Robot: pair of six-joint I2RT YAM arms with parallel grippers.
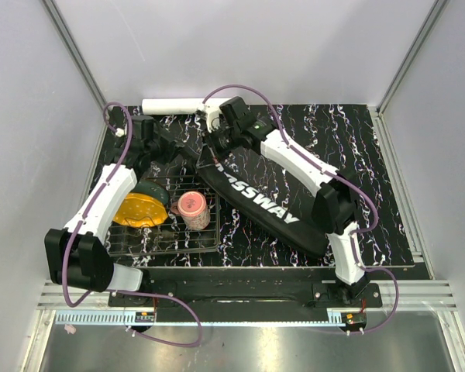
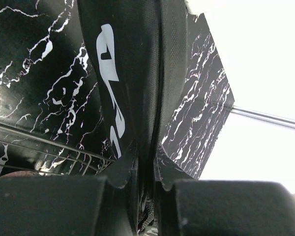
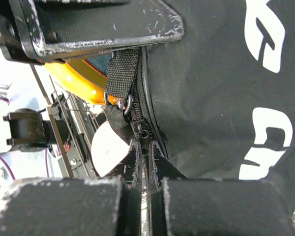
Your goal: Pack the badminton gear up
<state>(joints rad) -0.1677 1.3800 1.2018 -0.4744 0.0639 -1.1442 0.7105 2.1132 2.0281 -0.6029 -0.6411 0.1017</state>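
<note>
The long black CROSSWAY bag (image 1: 267,203) lies diagonally across the marbled mat, its top end raised off the mat at the back left. My left gripper (image 1: 163,147) is shut on that end; in the left wrist view the bag's edge (image 2: 137,73) runs down between the closed fingers (image 2: 146,162). Right beside it, my right gripper (image 1: 215,146) is shut on the bag's zipper pull. In the right wrist view the zipper slider (image 3: 143,132) sits just above the pinched jaws (image 3: 146,150). A white tube (image 1: 174,105) lies along the mat's back edge.
A wire rack (image 1: 163,240) at the front left carries a yellow-black object (image 1: 139,209) and a pink cup (image 1: 194,209). The rack's wires (image 2: 39,142) pass just left of the left fingers. The yellow object (image 3: 83,83) shows behind the bag's strap loop (image 3: 120,73).
</note>
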